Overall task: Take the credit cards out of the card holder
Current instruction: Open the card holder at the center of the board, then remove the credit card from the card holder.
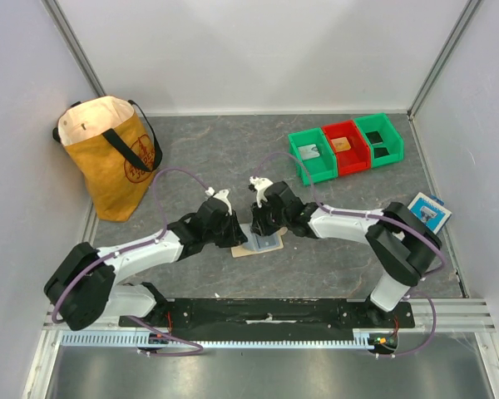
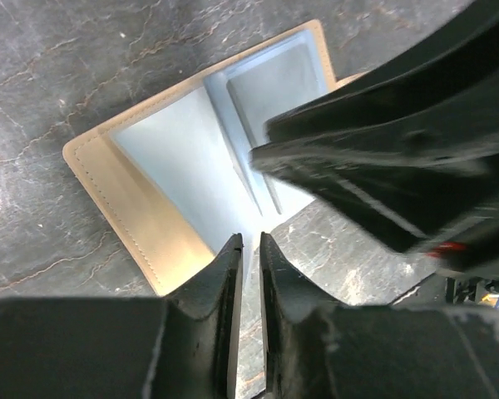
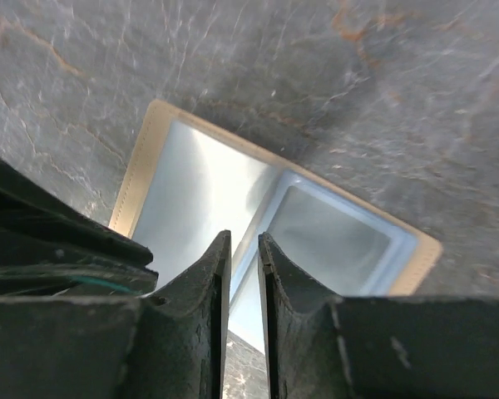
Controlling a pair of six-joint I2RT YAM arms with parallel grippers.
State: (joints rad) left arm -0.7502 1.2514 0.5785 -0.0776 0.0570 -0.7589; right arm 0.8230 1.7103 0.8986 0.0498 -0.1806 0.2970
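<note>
Tan card holder (image 2: 175, 166): lies open, pale blue face up.
Left gripper (image 2: 250, 245): jaws nearly together at its left edge; pinching or not, cannot tell.
Right gripper (image 3: 244, 243): same narrow slit, far edge; cannot tell.

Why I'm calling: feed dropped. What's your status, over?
Left fingers, right fingers near-closed at open card holder; grip unclear. No cards visible. Nothing in the way.

Left arm (image 1: 141, 253), right arm (image 1: 349, 223): black joints, white link shells, lilac cables (image 1: 160, 189); black two-finger left gripper (image 2: 249, 249), right gripper (image 3: 244, 245); black base plate (image 1: 266, 314).
</note>
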